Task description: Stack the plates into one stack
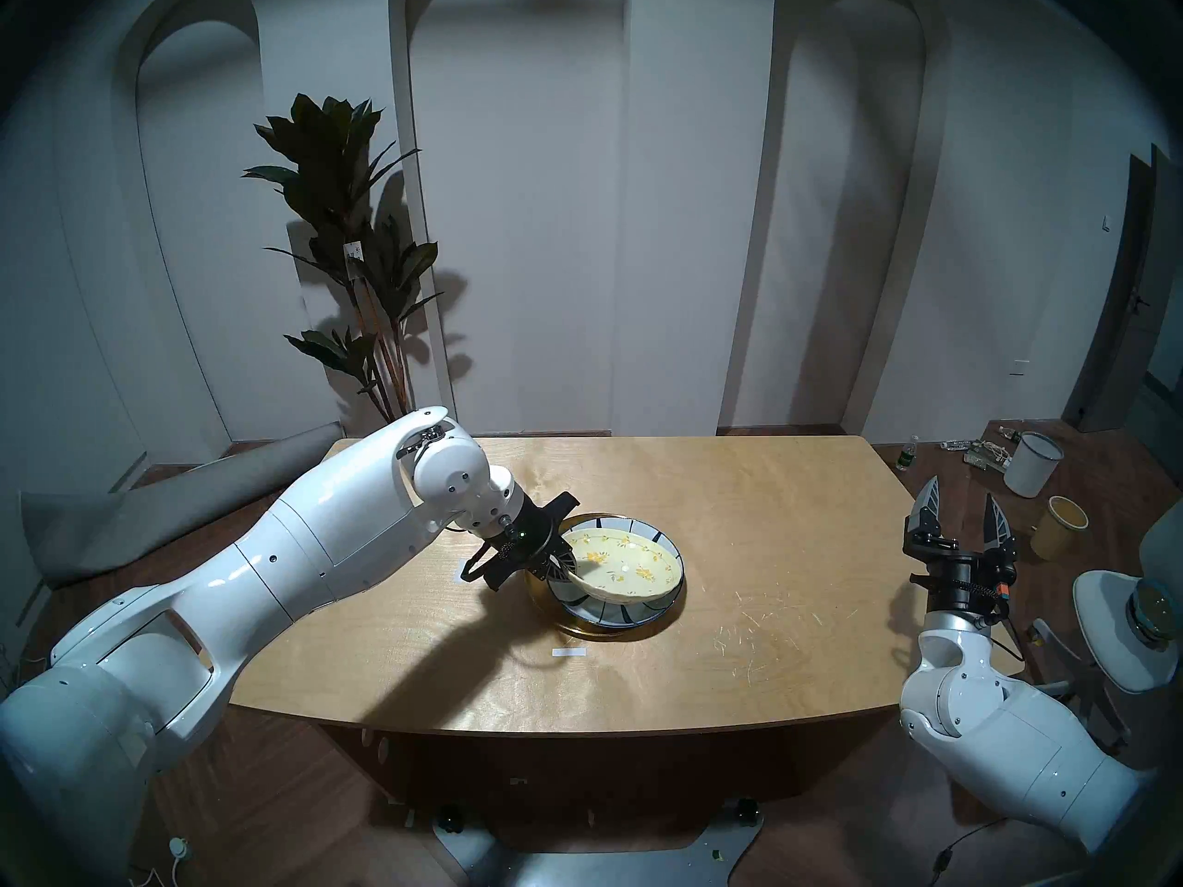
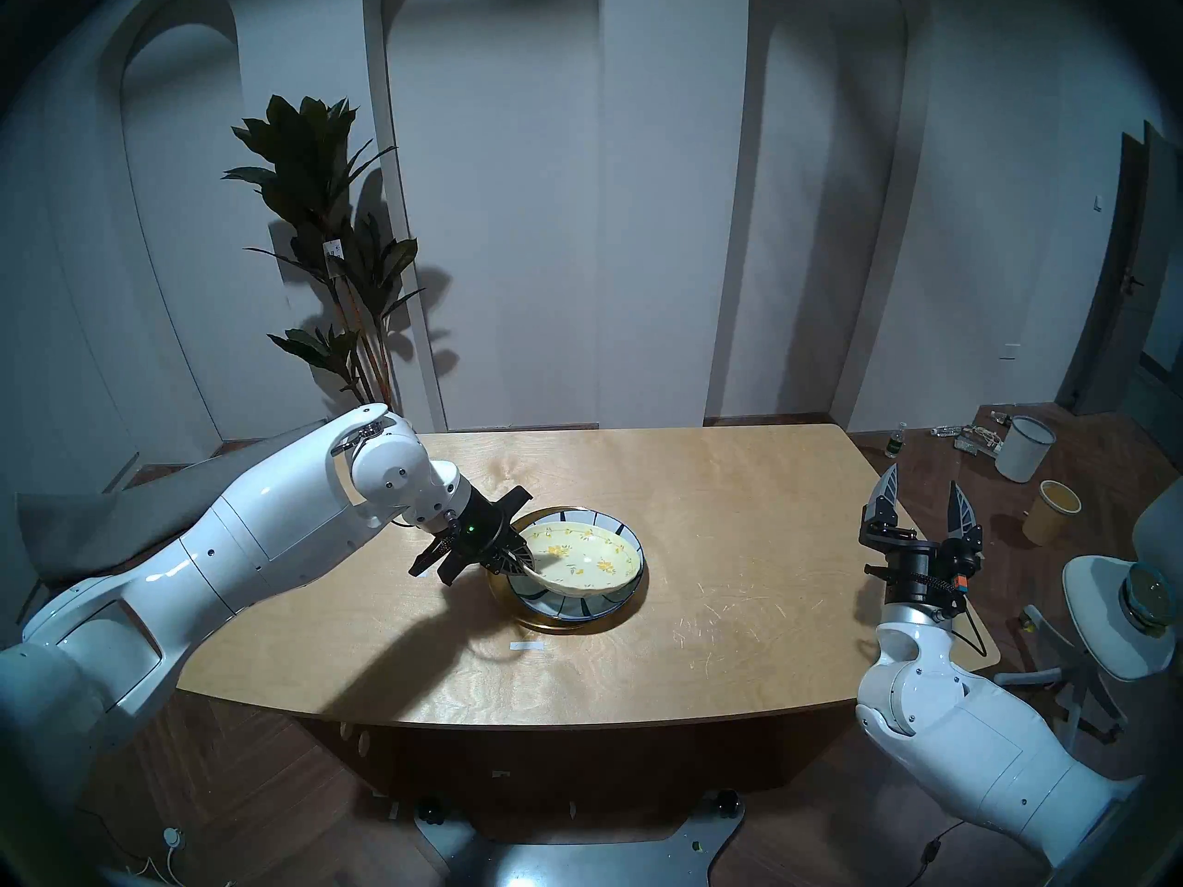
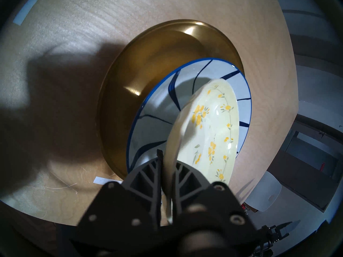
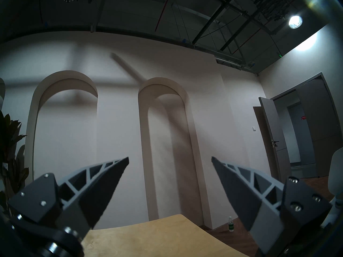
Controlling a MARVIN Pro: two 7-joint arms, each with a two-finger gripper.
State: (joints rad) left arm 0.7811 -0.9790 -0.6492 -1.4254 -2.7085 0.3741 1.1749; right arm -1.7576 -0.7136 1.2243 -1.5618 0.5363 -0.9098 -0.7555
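The gold metal plate point(image 1: 595, 631) lies on the table's middle, with the white plate with dark-blue strokes point(image 1: 614, 612) resting in it, off-centre toward the right. My left gripper point(image 1: 563, 566) is shut on the left rim of the pale-yellow floral plate point(image 1: 624, 562) and holds it tilted over the white-and-blue plate. I cannot tell whether its far edge touches. The left wrist view shows the gripper point(image 3: 168, 158) pinching the floral plate point(image 3: 213, 130) above the white-and-blue one point(image 3: 159, 121) and the gold one point(image 3: 148, 65). My right gripper point(image 1: 963, 505) is open and empty, pointing up beyond the table's right edge.
The wooden table point(image 1: 768, 546) carries a white tape strip point(image 1: 568, 653) in front of the plates. A potted plant point(image 1: 358, 258) stands behind the table's left. A white chair point(image 1: 1114, 623) and two buckets point(image 1: 1030, 463) are on the floor at the right.
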